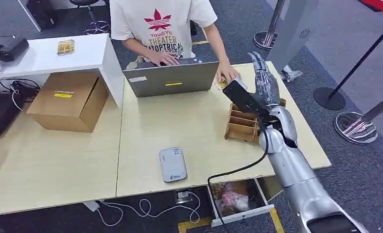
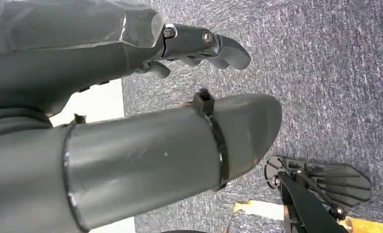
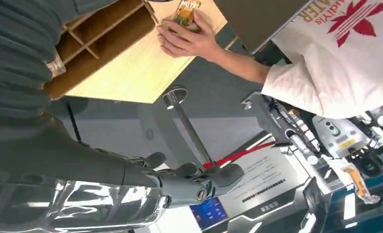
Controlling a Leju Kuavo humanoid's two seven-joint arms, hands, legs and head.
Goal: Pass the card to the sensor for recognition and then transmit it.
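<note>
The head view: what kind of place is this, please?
Probably a reception or check-in desk in a lobby or exhibition hall: a person works at a laptop on a wooden table, with barrier posts on grey carpet beside it.

The person's white T-shirt carries a red leaf-shaped logo with red and tan lettering under it that seems to read "YoudiYis THEATER", though the lower lines are cut off by the laptop. The card under the person's hand shows "HOTEL". Yellow labels on the cardboard box and the laptop are too small to read.
</note>
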